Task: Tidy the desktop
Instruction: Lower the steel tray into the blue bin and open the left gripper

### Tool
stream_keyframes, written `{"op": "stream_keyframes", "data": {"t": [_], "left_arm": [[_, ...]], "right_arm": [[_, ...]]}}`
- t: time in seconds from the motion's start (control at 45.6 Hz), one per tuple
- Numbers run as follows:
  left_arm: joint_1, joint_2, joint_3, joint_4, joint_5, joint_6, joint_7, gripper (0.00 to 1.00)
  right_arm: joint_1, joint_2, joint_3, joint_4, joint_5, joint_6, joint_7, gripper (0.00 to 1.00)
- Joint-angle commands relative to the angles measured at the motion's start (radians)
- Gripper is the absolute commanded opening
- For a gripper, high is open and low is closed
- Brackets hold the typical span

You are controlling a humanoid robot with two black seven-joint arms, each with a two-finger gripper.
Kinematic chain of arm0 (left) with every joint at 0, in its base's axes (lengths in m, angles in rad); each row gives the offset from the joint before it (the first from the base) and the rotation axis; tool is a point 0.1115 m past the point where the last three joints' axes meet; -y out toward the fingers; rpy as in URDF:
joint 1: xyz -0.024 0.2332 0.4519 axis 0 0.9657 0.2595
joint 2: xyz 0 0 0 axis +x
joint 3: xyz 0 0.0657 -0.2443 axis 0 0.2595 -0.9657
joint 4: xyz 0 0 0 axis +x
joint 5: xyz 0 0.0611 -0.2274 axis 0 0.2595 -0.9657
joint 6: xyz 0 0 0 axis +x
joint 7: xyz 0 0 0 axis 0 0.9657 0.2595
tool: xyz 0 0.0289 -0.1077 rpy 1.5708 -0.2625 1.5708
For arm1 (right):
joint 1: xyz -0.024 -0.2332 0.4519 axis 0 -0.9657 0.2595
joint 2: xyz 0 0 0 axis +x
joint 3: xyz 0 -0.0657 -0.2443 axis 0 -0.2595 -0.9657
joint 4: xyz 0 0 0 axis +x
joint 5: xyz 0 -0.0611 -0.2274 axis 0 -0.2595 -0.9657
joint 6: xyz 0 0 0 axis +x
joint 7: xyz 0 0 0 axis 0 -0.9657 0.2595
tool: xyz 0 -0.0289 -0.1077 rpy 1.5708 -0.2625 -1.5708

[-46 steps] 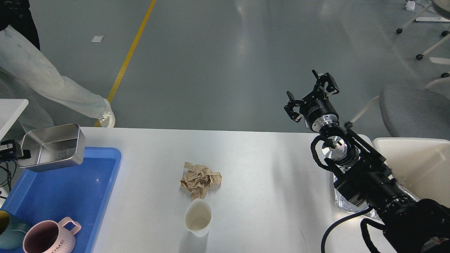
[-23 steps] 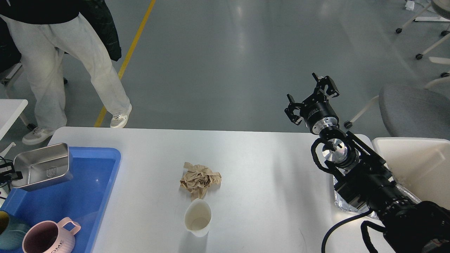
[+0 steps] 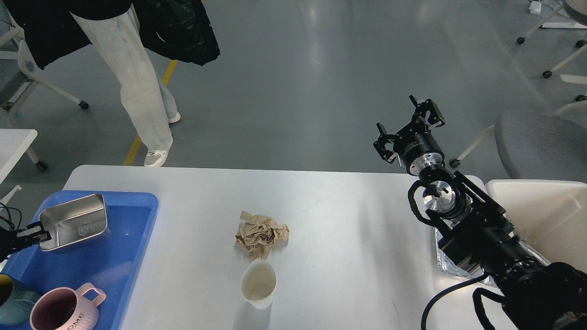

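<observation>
White tabletop [image 3: 348, 220] below: crumpled paper [image 3: 261, 234] and cup [image 3: 259, 284] sit centre, left of the empty, spread right claw [image 3: 409, 126]; left claw [image 3: 32, 234] grips the steel tin [image 3: 75, 221] over the blue tray [image 3: 137, 238].

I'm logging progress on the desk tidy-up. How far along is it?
Partly done. A pink mug already sits in the blue tray. In hand: the left gripper holds the steel container over that tray. Left: the crumpled brown paper and the white cup lie on the desktop. The right gripper is open and empty.
</observation>
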Motion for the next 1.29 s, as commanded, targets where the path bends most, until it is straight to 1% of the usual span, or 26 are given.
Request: {"op": "stream_keyframes", "data": {"t": [0.0,0.285,0.416,0.504,0.592,0.745,0.811,0.964,1.03,1.183,1.271], "left_arm": [[0.000,-0.051,0.015,0.045,0.005,0.013,0.002,0.00],[-0.002,-0.145,0.068,0.175,0.002,0.048,-0.004,0.01],[-0.002,-0.157,0.070,0.177,-0.002,0.057,-0.004,0.03],[-0.002,-0.157,0.070,0.177,-0.003,0.059,-0.004,0.06],[-0.002,-0.157,0.068,0.177,-0.003,0.060,-0.005,0.15],[-0.005,-0.154,0.065,0.177,-0.031,0.062,-0.007,0.37],[-0.006,-0.149,0.067,0.177,-0.063,0.062,-0.005,0.44],[-0.014,-0.142,0.058,0.175,-0.095,0.060,-0.007,0.66],[-0.017,-0.139,0.053,0.175,-0.100,0.060,-0.012,0.77],[-0.051,-0.128,0.051,0.169,-0.141,0.051,-0.024,0.87],[-0.084,-0.096,0.050,0.144,-0.150,0.044,-0.025,0.95]], "right_arm": [[0.001,0.000,0.001,0.001,0.000,-0.004,0.000,1.00],[0.001,-0.005,0.001,0.001,0.000,-0.004,0.000,1.00],[0.001,-0.005,0.001,0.001,0.000,-0.004,0.000,1.00],[0.001,-0.005,-0.001,0.001,0.000,-0.004,0.000,1.00],[0.001,-0.005,-0.001,0.001,0.000,-0.004,0.000,1.00],[0.001,-0.005,0.001,0.001,0.000,-0.004,0.000,1.00],[0.001,-0.005,-0.001,0.003,0.000,-0.004,0.000,1.00],[0.001,-0.005,-0.001,0.009,0.000,-0.005,0.000,1.00],[0.001,-0.005,-0.001,0.009,0.000,-0.011,0.000,1.00],[0.003,-0.003,0.001,0.009,0.000,-0.013,0.000,1.00],[0.004,-0.003,0.001,0.009,0.000,-0.013,0.000,1.00]]}}
